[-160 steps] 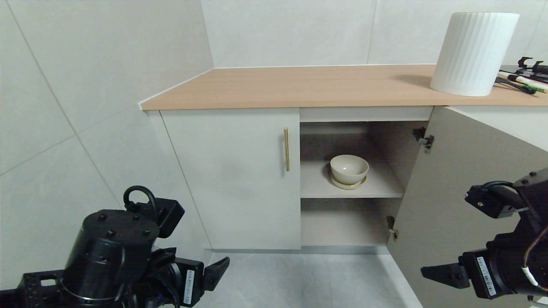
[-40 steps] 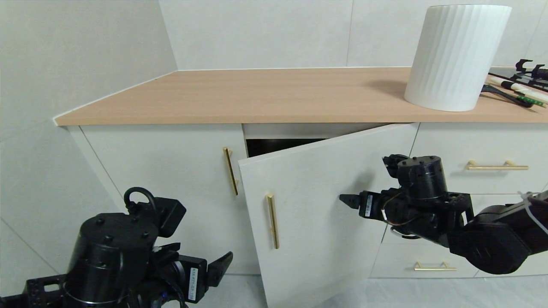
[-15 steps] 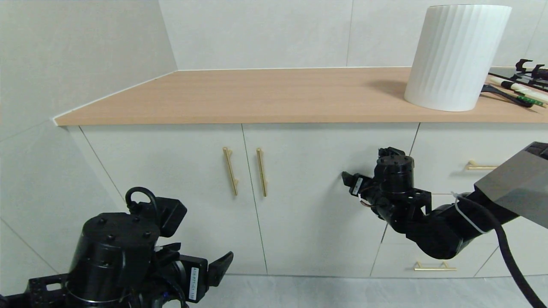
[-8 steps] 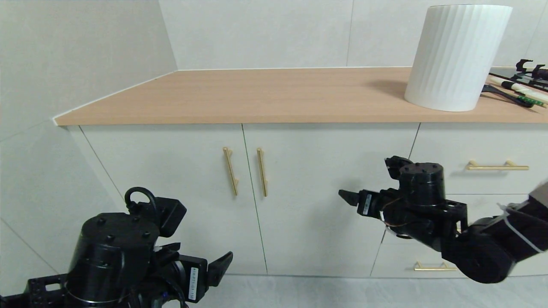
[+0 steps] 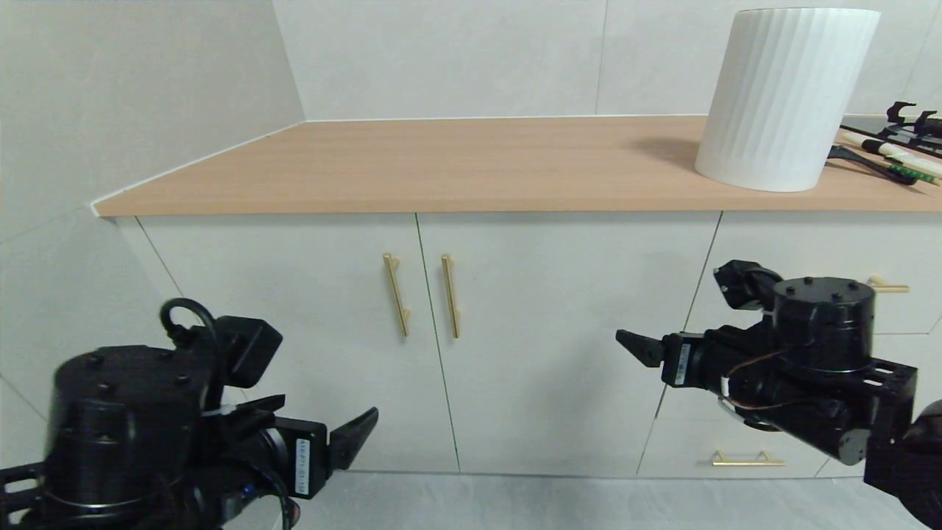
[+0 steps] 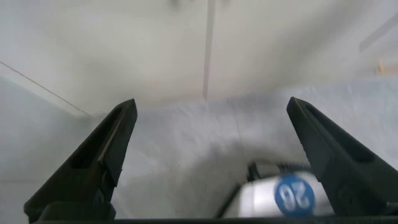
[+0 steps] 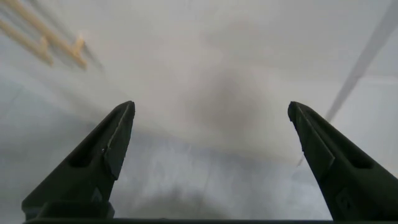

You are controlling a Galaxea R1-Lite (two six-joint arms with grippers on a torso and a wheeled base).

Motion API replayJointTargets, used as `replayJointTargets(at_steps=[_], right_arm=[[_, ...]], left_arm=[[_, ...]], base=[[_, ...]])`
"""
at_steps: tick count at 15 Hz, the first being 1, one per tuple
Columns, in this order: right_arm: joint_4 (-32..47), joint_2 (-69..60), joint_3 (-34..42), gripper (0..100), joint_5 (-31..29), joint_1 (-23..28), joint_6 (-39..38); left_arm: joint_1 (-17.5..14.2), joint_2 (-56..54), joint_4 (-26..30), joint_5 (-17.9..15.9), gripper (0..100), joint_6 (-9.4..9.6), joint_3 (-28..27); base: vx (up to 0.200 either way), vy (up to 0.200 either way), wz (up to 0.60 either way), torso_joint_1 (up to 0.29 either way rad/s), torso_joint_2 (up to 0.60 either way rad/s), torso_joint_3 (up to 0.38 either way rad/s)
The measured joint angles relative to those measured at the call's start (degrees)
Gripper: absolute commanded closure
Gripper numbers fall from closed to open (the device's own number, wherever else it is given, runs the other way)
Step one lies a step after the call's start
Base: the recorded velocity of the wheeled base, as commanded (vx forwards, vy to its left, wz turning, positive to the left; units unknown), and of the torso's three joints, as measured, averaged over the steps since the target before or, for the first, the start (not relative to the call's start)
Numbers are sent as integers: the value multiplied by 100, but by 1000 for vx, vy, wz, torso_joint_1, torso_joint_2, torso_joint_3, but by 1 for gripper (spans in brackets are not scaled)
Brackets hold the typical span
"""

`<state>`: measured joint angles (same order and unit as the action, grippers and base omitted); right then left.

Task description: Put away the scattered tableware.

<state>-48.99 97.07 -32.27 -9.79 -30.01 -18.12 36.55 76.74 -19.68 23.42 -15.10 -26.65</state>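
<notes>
Ana: Backing off now, the right gripper [image 5: 634,346] is sitting farther from the right-hand door [image 5: 567,331] than half a second ago. That door, swinging wide earlier, is now lying flush with its neighbour. The left gripper [image 5: 360,430] is also riding a little higher.

Ben: So where is the tableware sitting?

Ana: Behind that door, I am judging. The bowl on its saucer was standing on the shelf inside, and the shut panel is hiding it now.

Ben: And the head view?

Ana: It is showing the right gripper hanging at four o'clock and the left at seven o'clock, both clear of the cabinet, which is fitting for a stowing job that is looking finished. A ribbed white container [image 5: 787,96] is standing on the countertop [image 5: 441,162] at two o'clock, with utensils [image 5: 883,151] lying beyond it, nearer three. Whether those are counting as tableware I cannot tell.

Ben: Is it showing the fingers?

Ana: Yes, but only side-on. The left wrist view is settling that side: fingers [image 6: 99,162] spreading wide, nothing between them, the floor [image 6: 186,143] and a door seam [image 6: 207,50] ahead.

Ben: And the right wrist view?

Ana: Fingers [image 7: 99,155] are gaping just as wide and empty, facing the plain door front with the gold handles [image 7: 43,40] off to one side.
</notes>
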Motion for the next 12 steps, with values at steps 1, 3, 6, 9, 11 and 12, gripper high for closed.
replayJointTargets(at_steps=[1,3,6,9,11,12], right_arm=[[2,-236,96,0,-118,-2,28],[9,-879,378,0,-523,-6,165],[28,-2098,973,0,-1147,-6,679],[510,-3574,1570,0,-1363,271,1182],[1319,-4631,1794,0,-1386,634,1445],[1857,-5272,1841,0,-1397,868,1560]], left_arm=[[-133,-233,0,0,0,107,-6],[-444,-806,2,-5,0,378,-9],[-880,-1960,90,-46,0,931,163],[-1271,-3355,446,-68,0,1586,529],[-1497,-4318,942,-78,0,1821,708],[-1643,-4791,1198,-82,0,1937,763]], base=[[0,0,0,0,0,0],[0,0,0,0,0,0],[0,0,0,0,0,0],[0,0,0,0,0,0],[0,0,0,0,0,0],[0,0,0,0,0,0]])
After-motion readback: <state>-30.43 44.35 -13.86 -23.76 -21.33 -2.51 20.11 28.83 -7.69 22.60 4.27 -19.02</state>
